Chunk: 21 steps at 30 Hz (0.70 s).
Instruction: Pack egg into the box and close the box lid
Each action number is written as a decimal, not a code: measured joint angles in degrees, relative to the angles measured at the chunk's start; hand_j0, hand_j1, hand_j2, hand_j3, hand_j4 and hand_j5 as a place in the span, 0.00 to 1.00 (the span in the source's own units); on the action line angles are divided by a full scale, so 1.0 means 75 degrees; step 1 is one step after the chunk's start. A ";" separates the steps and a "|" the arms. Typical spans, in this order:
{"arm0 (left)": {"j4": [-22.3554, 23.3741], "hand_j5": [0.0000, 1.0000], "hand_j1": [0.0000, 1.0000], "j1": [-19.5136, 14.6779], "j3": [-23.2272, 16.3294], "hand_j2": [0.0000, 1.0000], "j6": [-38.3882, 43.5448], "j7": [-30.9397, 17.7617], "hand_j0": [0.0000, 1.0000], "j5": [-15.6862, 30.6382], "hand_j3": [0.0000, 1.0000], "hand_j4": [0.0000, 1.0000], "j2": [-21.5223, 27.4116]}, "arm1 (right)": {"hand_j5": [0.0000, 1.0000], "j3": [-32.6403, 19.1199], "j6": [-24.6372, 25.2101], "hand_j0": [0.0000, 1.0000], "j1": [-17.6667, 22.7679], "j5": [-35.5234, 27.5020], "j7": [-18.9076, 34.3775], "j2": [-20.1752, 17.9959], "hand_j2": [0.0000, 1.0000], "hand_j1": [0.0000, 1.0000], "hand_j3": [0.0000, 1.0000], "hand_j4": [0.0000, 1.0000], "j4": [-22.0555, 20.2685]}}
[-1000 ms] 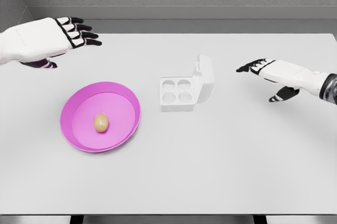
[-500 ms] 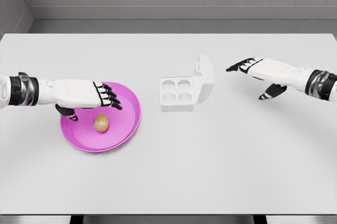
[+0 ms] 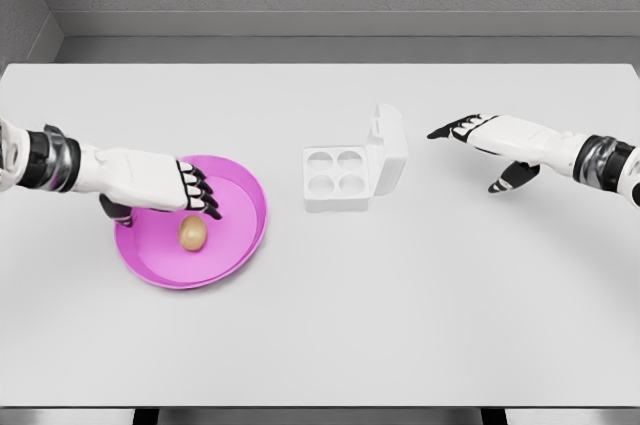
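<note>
A tan egg lies in the middle of a pink plate on the left of the white table. My left hand hovers over the plate's back-left part, just above and behind the egg, fingers open and holding nothing. A white egg box with four empty cups sits at the table's centre, its lid standing open on the right side. My right hand floats to the right of the lid, apart from it, fingers stretched out flat.
The white table stretches wide in front of the plate and the box. A grey wall runs along the table's far edge.
My left hand came down from the far left corner to the plate, then settled slightly lower and leftward near the egg. The right hand drifted a little toward the box lid.
</note>
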 measured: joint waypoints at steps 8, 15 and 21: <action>-0.0274 1.00 1.00 -0.0387 -0.0156 1.00 0.0001 -0.0199 1.00 0.0198 1.00 1.00 0.0107 | 1.00 0.0107 -0.0001 1.00 0.0012 0.0005 0.0005 -0.0010 1.00 1.00 1.00 1.00 0.0020; -0.0359 0.91 0.91 -0.0375 -0.0328 0.91 0.0000 -0.0212 0.91 0.0245 0.91 0.91 0.0004 | 1.00 0.0123 -0.0001 1.00 0.0012 0.0006 0.0005 -0.0028 1.00 1.00 1.00 1.00 0.0023; -0.0306 0.88 0.88 -0.0328 -0.0446 0.88 0.0001 -0.0213 0.88 0.0257 0.88 0.88 -0.0109 | 1.00 0.0125 -0.0001 1.00 0.0012 0.0002 0.0005 -0.0044 1.00 1.00 1.00 1.00 0.0006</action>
